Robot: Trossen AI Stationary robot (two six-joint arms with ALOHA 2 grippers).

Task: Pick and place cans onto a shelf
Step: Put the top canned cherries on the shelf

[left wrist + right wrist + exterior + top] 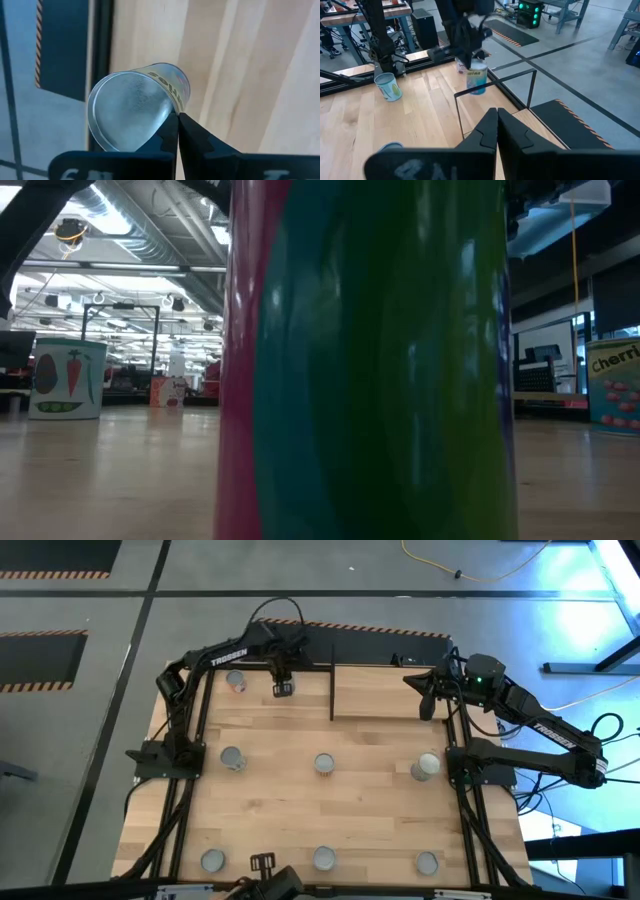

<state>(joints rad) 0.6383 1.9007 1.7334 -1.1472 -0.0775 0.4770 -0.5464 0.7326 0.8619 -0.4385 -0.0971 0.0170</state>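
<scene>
Standing beside the left tool [177, 120] at the surface's [380, 790] far-left corner — silver-topped can [137, 110] with yellow label, fingers pressed together beside it, not pinching it. Standing nearby: another can [236, 682], black-framed shelf [390, 690]. Parked at far right — right tool [497, 120], fingers pressed together, empty.

Eight cans dot my table in the high view — three along the bottom [212, 860], [324, 858], [427, 862], three across the middle [232, 757], [324, 763], [426, 766], two at upper left [237, 682], [284, 689]. The shelf [390, 695] — pale wood, thin black edge panel — sits upper centre-right.
</scene>
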